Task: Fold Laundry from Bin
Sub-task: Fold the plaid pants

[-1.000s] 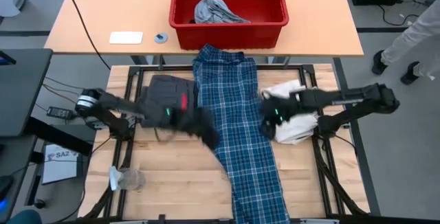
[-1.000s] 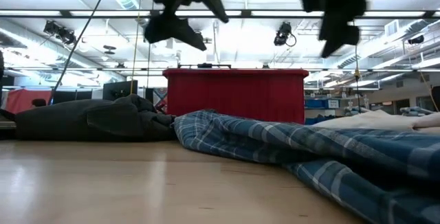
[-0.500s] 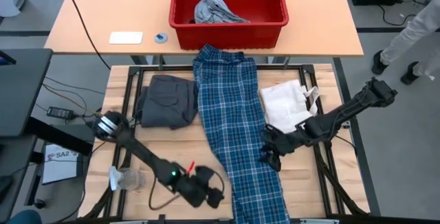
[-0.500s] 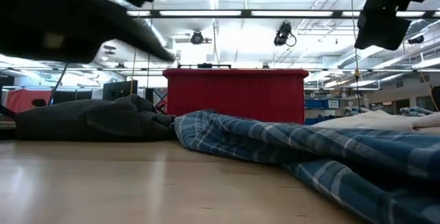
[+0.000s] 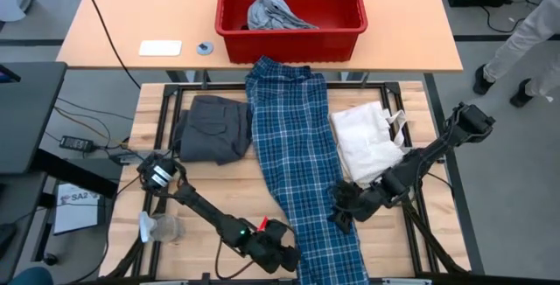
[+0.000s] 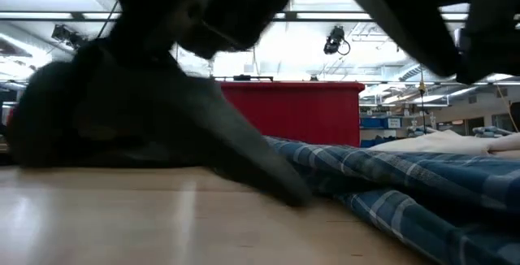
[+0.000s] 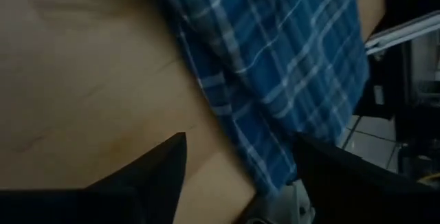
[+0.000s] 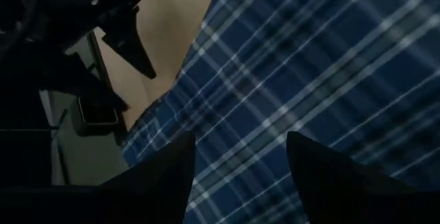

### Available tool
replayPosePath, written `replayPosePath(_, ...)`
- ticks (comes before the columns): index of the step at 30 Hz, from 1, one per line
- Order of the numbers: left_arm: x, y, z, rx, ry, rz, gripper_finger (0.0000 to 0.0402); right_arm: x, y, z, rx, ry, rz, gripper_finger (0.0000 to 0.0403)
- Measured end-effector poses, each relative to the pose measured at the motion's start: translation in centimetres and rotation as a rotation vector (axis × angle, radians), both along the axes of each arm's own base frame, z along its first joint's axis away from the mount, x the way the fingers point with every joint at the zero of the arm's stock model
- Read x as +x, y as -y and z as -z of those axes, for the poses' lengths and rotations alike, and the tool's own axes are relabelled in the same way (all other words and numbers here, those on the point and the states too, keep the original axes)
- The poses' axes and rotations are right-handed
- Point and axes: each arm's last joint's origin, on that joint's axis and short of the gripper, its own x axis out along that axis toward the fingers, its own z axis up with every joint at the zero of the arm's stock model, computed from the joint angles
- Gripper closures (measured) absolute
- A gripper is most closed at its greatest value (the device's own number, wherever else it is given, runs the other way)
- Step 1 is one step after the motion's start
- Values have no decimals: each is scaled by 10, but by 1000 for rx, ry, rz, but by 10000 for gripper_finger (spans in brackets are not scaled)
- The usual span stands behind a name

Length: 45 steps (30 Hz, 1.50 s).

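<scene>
High view: we are seeing the plaid trousers point(image 5: 302, 163) lying as a long strip from 12 o'clock, just below the bin point(image 5: 290, 36), down to the table's 6 o'clock edge. The bin is holding a light grey piece point(image 5: 273, 12). Dark grey shorts point(image 5: 212, 128) are sitting at 10 o'clock of the trousers, a white bag point(image 5: 367, 141) at 2 o'clock. The left gripper point(image 5: 282, 254) is working at the trousers' 7 o'clock hem; the right gripper point(image 5: 343, 215) is at their 4 o'clock edge.

Low view: an arm is blocking most of the frame; the trousers are resting flat on the table.

Left wrist view: the fingers are spread, straddling the hem, not pinching yet.

Right wrist view: the fingers are spread above the plaid, gripping nothing.

We are judging the cloth light, limp and prone to sagging, so we are favouring the two near hem corners.
</scene>
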Motion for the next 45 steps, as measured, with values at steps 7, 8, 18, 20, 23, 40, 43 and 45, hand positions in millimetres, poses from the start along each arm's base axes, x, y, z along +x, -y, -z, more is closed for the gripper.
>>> replayPosePath(7,25,7,12,57,15,106,208,-7,-19,13,33,-56,5,186)
replayPosePath(8,26,7,14,62,11,111,216,-8,-21,14,37,-62,8,187)
replayPosePath(18,24,7,20,54,-109,101,306,-11,-33,22,34,-56,70,189)
replayPosePath(20,23,8,20,56,-112,103,342,-9,-34,26,24,-52,80,193)
replayPosePath(23,24,9,20,23,-105,121,391,-2,-39,35,15,-37,57,204)
replayPosePath(40,23,50,-51,-244,27,354,400,24,-36,87,-42,-138,52,255)
replayPosePath(43,17,54,-50,-255,-19,352,400,25,-34,87,-35,-142,49,263)
replayPosePath(45,14,53,-46,-258,-77,334,400,25,-34,84,-9,-141,12,266)
